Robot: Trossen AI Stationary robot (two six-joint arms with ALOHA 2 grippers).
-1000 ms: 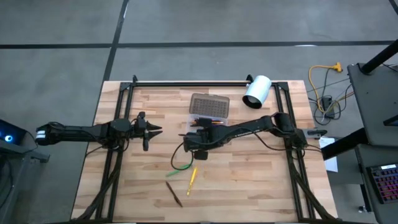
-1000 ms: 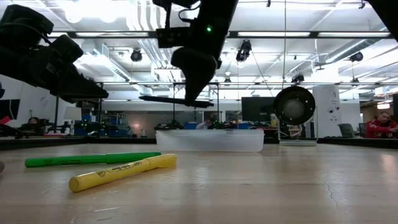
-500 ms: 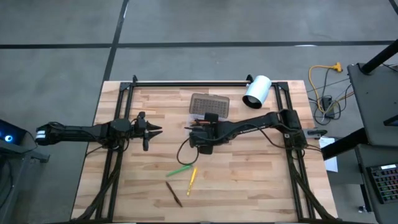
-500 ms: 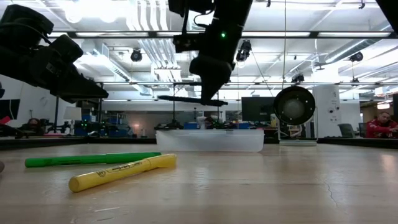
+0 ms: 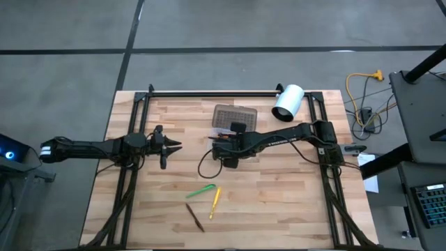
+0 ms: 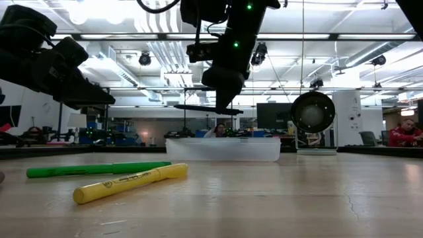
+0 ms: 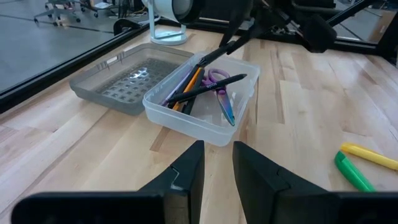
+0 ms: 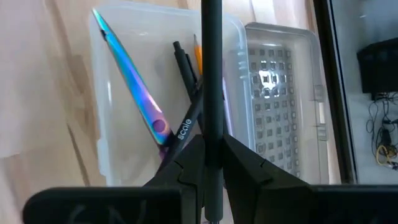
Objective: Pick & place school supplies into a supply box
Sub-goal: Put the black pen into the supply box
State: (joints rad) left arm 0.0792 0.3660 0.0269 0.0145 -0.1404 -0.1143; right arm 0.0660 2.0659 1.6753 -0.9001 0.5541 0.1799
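The supply box (image 5: 224,132) is a clear tray with its grey lid (image 5: 235,116) folded open on the far side. Inside lie purple-handled scissors (image 8: 134,87), a black pen (image 8: 183,62) and an orange pencil (image 7: 189,84). My right gripper (image 5: 223,145) hovers over the inside of the box, shut on a thin dark pen (image 6: 198,108). A green marker (image 5: 202,189), a yellow marker (image 5: 215,201) and a dark brown pencil (image 5: 195,217) lie flat on the table nearer the front. My left gripper (image 5: 174,145) waits left of the box, its fingers a narrow gap apart. My right gripper pinches the dark pen's shaft (image 8: 212,124) between its two fingers (image 8: 186,162), nearer one end than the middle. The fingers slant down from above and lie across the pen. The pen hangs about level, lifted clear above the tray (image 6: 223,149).
A white cylinder (image 5: 288,102) lies at the far right of the table, beside the lid. A black rail (image 5: 209,93) runs along the far edge. Bare wood shows on the near right part of the table (image 5: 293,202).
My right gripper has carried the dark pen toward the table's far edge, from above the near part of the box to farther in over it. The pen has stayed about level and clear of the table.
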